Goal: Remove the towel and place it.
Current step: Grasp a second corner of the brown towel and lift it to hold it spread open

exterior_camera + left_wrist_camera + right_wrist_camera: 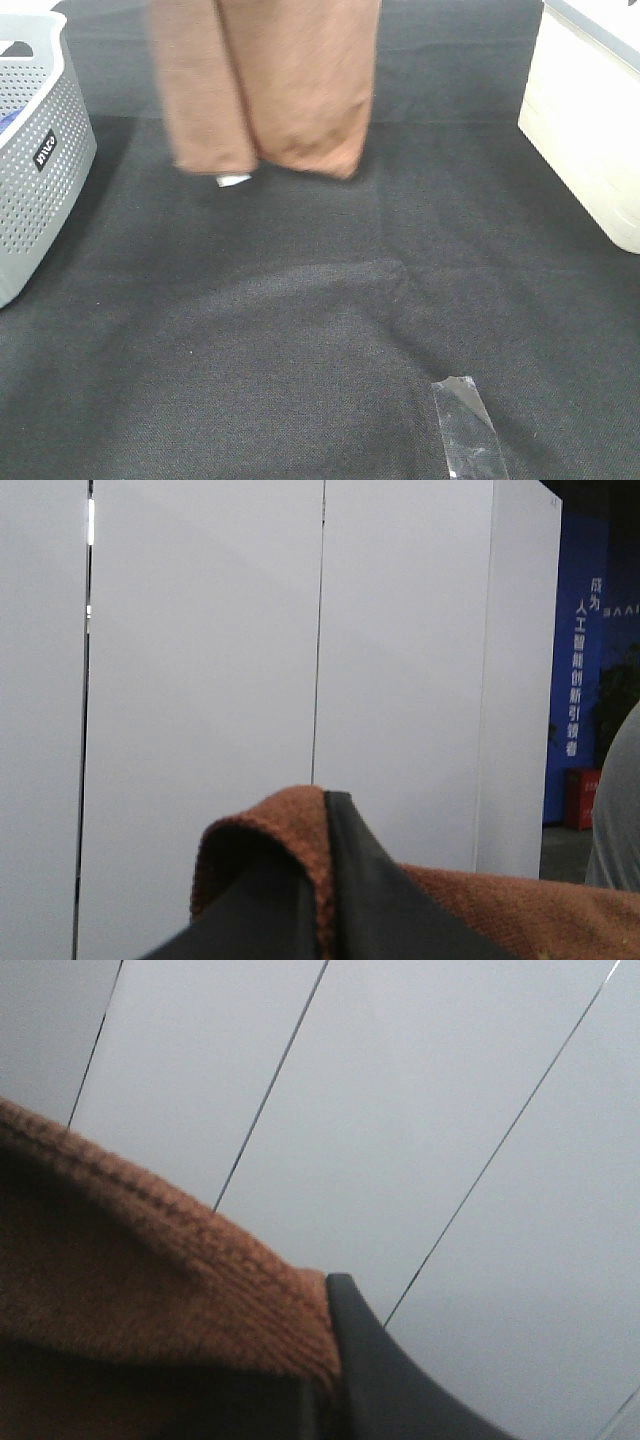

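Robot lab or demo hall, not a home. Past L gripper (325, 880): white partition panels (200, 680), blue banner (590, 660) w/ white Chinese text, red bin (580, 798) and a plant (620, 695) by it. Past R gripper (325, 1400): more white panels. Below both grippers: black cloth (300, 330) as work surface, grey perforated basket (40, 180) on L gripper's side, white box (590, 130) on R's, tape (468, 425) stuck on cloth.

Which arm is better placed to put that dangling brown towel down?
Left, slightly, I'd guess. The left gripper and right gripper are both shut on the towel, which hangs nearer the grey basket than the white bin.
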`<action>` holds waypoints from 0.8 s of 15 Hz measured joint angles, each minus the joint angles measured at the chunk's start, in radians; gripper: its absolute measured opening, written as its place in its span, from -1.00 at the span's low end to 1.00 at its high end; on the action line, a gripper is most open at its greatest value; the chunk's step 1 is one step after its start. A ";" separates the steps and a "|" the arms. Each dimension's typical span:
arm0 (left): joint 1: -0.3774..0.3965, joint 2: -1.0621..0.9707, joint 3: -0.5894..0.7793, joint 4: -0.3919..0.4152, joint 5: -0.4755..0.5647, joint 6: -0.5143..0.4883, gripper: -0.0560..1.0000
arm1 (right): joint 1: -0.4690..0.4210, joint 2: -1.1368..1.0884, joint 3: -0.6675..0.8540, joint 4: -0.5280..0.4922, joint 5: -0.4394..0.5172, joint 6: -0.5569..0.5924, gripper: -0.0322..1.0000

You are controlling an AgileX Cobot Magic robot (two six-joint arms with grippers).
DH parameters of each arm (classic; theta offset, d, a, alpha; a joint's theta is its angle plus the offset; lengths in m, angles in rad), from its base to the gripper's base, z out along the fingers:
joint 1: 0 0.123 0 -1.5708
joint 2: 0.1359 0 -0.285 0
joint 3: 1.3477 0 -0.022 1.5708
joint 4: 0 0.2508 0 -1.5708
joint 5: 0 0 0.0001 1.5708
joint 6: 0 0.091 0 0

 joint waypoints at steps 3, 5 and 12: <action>0.037 0.043 -0.001 -0.039 -0.122 -0.072 -0.89 | -0.009 0.050 0.000 -0.002 -0.147 0.008 -0.94; 0.065 0.079 -0.009 -0.105 -0.193 -0.080 -0.89 | -0.039 0.083 0.000 0.000 -0.223 0.039 -0.94; 0.072 0.363 -0.332 -0.210 -0.295 -0.086 -0.89 | -0.110 0.175 -0.010 0.104 -0.441 0.061 -0.94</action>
